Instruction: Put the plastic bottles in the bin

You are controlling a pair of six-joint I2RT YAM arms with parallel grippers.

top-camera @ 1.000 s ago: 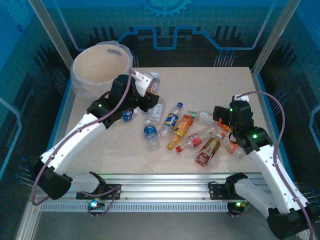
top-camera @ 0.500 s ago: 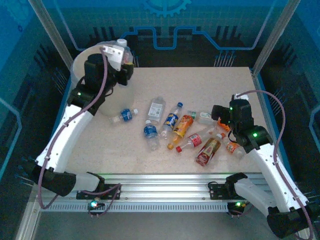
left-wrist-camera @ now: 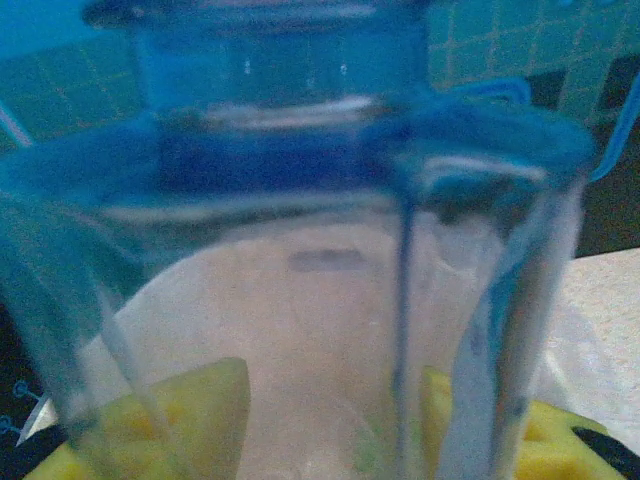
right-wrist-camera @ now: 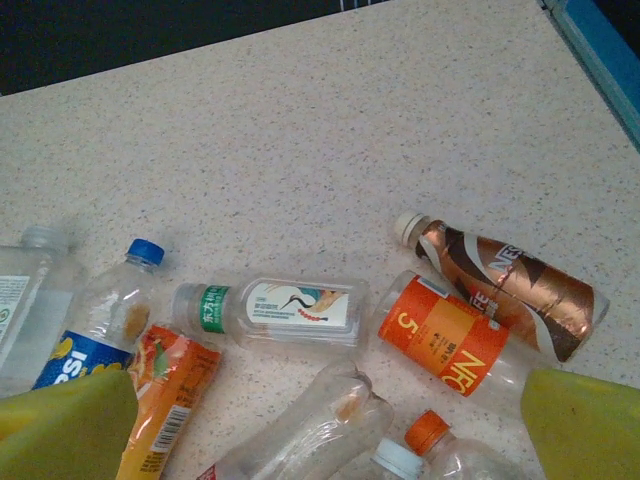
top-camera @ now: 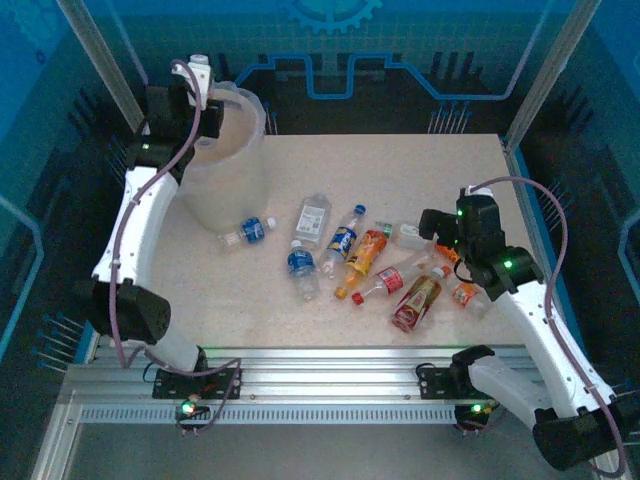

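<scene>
Gripper of left arm point(left-wrist-camera: 340, 432) tight around clear bottle point(left-wrist-camera: 300, 290)

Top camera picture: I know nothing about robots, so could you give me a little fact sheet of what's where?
Bin: back left corner of the table
Left gripper: at the bin's rim, shut on a clear bottle
Right gripper: open, hovering over the loose bottles
Loose bottles: about ten, lying on their sides across the table's middle and right
Job status: most bottles not yet binned
</scene>
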